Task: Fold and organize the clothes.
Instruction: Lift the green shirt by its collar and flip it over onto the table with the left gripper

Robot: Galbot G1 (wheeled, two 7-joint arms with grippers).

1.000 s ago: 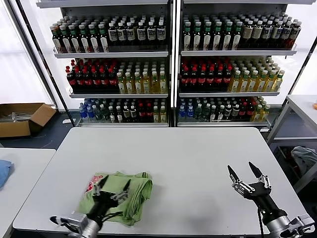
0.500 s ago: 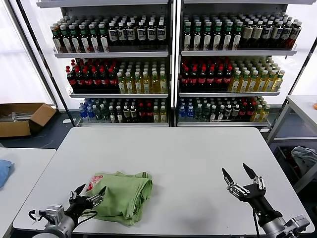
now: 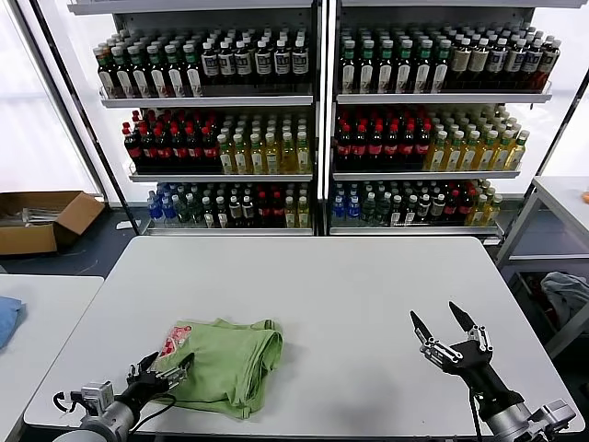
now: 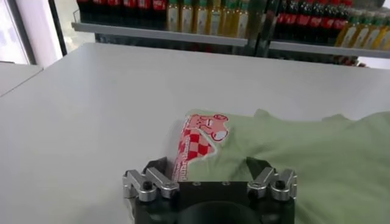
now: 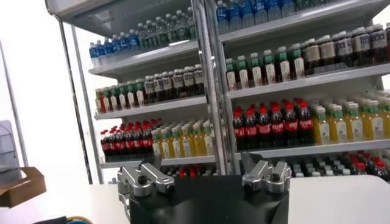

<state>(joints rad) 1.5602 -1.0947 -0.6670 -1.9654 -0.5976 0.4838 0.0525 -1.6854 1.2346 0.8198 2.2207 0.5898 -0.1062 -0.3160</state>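
Polo shirt, light green and folded in a rumpled heap, lies on the white worktop. The left gripper sits at the shirt's near logo corner, fingers apart. The right gripper hovers well away from the shirt, fingers spread.

Light green polo shirt, soft fabric, lying on the white bench near its front-left edge. Folded into a rough, rumpled rectangle; layers bunched and overlapping along the right side, edges uneven. Red-and-white checkered logo print faces up at the left end of the bundle, partly creased. Fabric lies mostly flat, wrinkled across the top. Collar and buttons not discernible.
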